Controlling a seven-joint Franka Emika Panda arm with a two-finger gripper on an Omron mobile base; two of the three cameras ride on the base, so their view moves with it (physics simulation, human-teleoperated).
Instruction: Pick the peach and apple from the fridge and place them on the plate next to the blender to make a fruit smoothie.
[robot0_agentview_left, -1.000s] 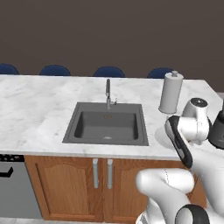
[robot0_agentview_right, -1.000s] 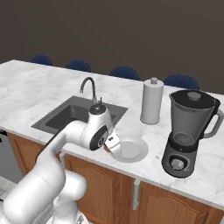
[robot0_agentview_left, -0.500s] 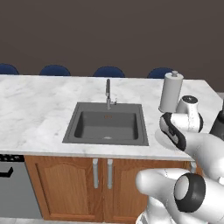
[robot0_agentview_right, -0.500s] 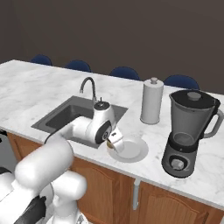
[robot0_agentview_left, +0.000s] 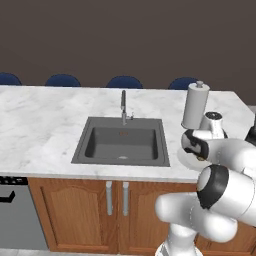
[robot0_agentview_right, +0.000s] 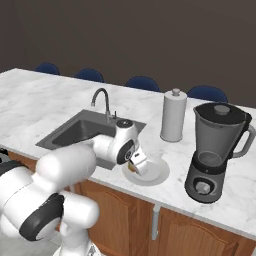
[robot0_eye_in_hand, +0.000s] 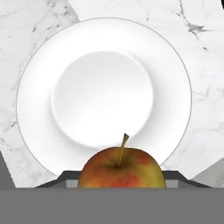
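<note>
Gripper (robot0_agentview_right: 136, 164) closed on the small round yellow-green apple with a red blush (robot0_eye_in_hand: 122, 168), poised over the round plain white plate (robot0_eye_in_hand: 39, 87).

Apple sits stem-up in the grip, above the plate's near rim, not its centre. Plate lies bare on the white marbled counter (robot0_agentview_right: 30, 102); to the right of it stands the dark grey blender with translucent jug (robot0_agentview_right: 216, 150). Risk, as I judge it: released here, the round fruit lands on the sloping rim and rolls off onto the counter.
</note>
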